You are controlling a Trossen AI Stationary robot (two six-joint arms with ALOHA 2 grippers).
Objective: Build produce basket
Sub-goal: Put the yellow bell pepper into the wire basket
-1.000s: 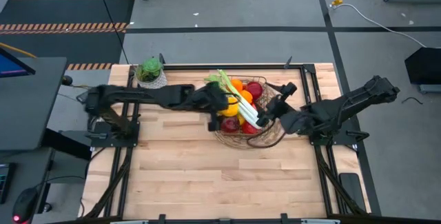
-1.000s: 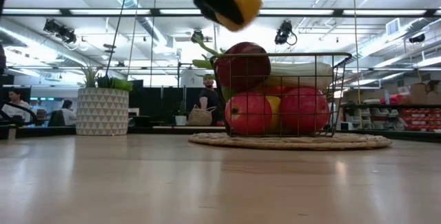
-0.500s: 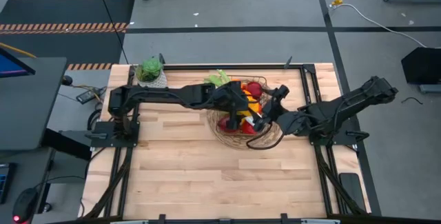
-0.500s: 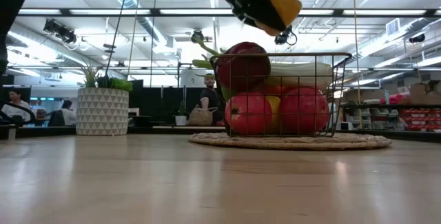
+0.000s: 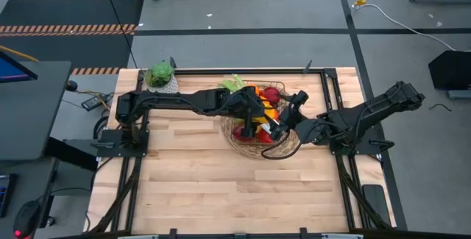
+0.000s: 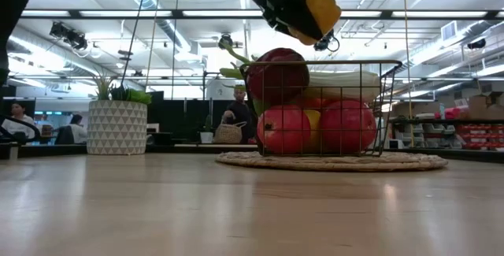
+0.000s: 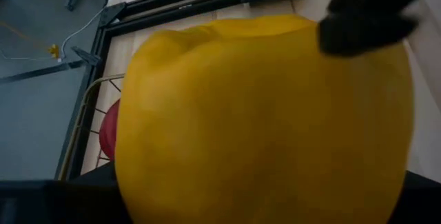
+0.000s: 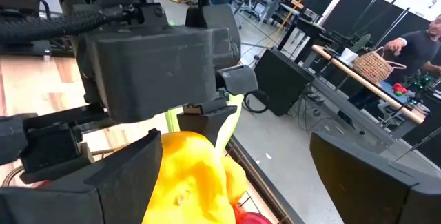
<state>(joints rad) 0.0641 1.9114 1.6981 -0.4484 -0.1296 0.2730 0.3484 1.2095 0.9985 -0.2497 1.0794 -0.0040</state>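
Note:
The wire basket [image 5: 285, 145] stands on a round woven mat [image 6: 331, 161] at the far middle of the table. It holds red apples [image 6: 283, 130], oranges [image 5: 254, 90] and a white-green leek [image 6: 346, 79]. My left gripper [image 5: 252, 119] hangs over the basket, shut on a yellow pepper [image 6: 323, 10]. My right gripper [image 5: 293, 106] is open above the basket's right side, facing the pepper [image 8: 189, 176] without touching it. My left gripper pinches the yellow pepper between its two fingers, coming from above and the table's left. One dark finger [image 7: 365, 17] lies on the pepper's side [image 7: 303, 52]. The pepper is lifted clear, just above the basket's rim and the fruit in it.
A leafy plant in a white patterned pot [image 5: 160, 77] stands at the table's far left corner. Black frame rails [image 5: 335, 99] run along the table's far edge and sides. Bare wood [image 5: 235, 187] lies between the basket and the near edge. People show in the room beyond.
My left gripper has carried the yellow pepper toward the table's right, from the basket's left side to over its middle, and has then nearly stopped there. It has stayed shut on the pepper.

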